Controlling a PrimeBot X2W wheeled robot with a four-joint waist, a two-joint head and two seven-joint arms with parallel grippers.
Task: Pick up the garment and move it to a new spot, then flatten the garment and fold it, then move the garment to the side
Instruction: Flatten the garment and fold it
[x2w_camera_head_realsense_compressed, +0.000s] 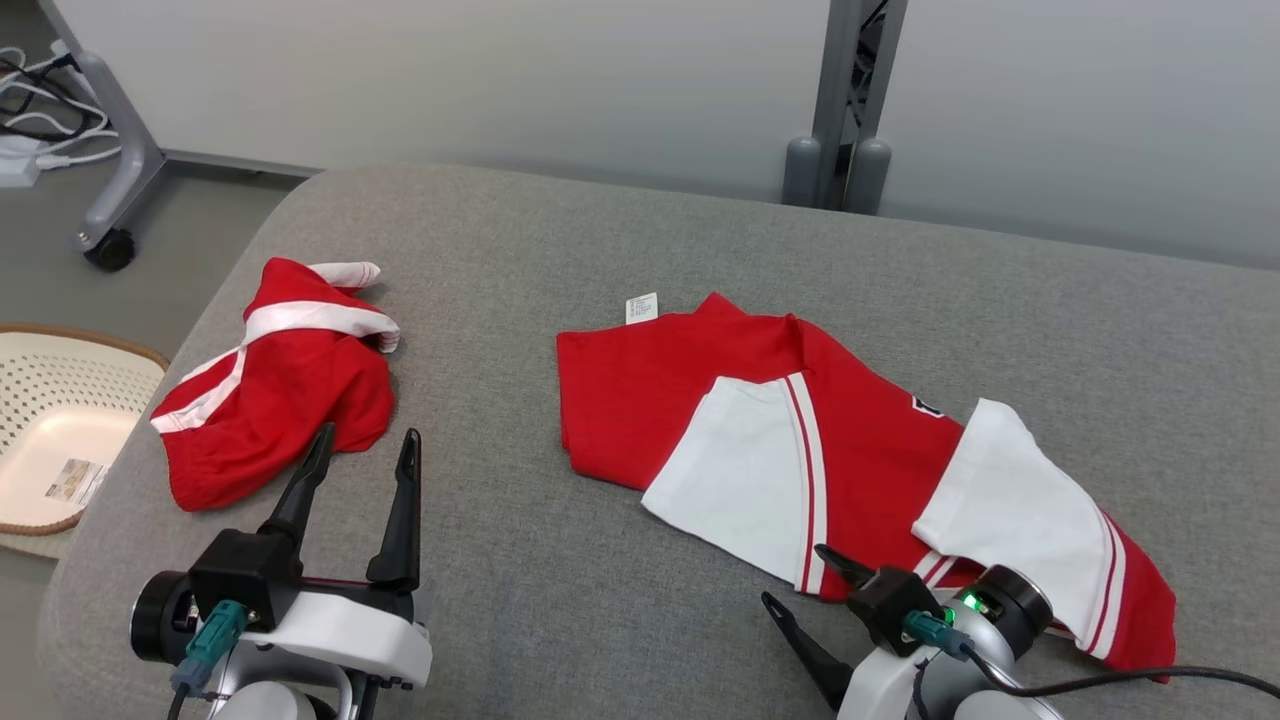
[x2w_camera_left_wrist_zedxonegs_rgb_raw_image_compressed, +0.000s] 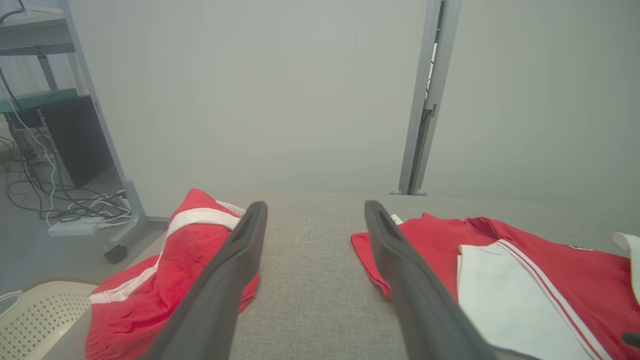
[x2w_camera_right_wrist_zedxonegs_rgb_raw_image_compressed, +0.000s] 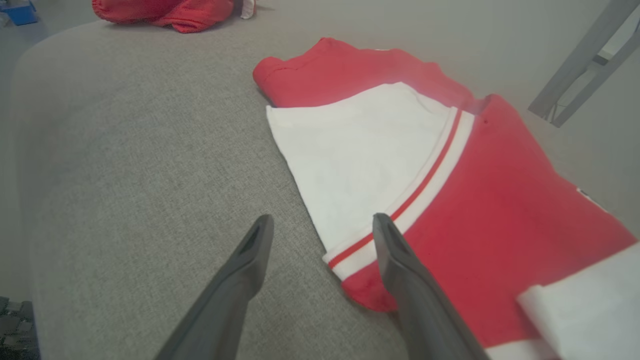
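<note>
The red garment (x2w_camera_head_realsense_compressed: 870, 440), with white, stripe-edged sleeves folded inward, is laid flat on the grey bench (x2w_camera_head_realsense_compressed: 560, 250). The left pincer (x2w_camera_head_realsense_compressed: 366, 433) and right pincer (x2w_camera_head_realsense_compressed: 794, 574) are held released, empty.

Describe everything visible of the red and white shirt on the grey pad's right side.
The shirt is red soft fabric with two white sleeves edged in red-and-white stripes, both folded over the body. A small white label sticks out at its far left corner. It lies flat, slightly rumpled, slanting across the grey pad. The right gripper's open fingers sit at its near edge; contact is unclear.
</note>
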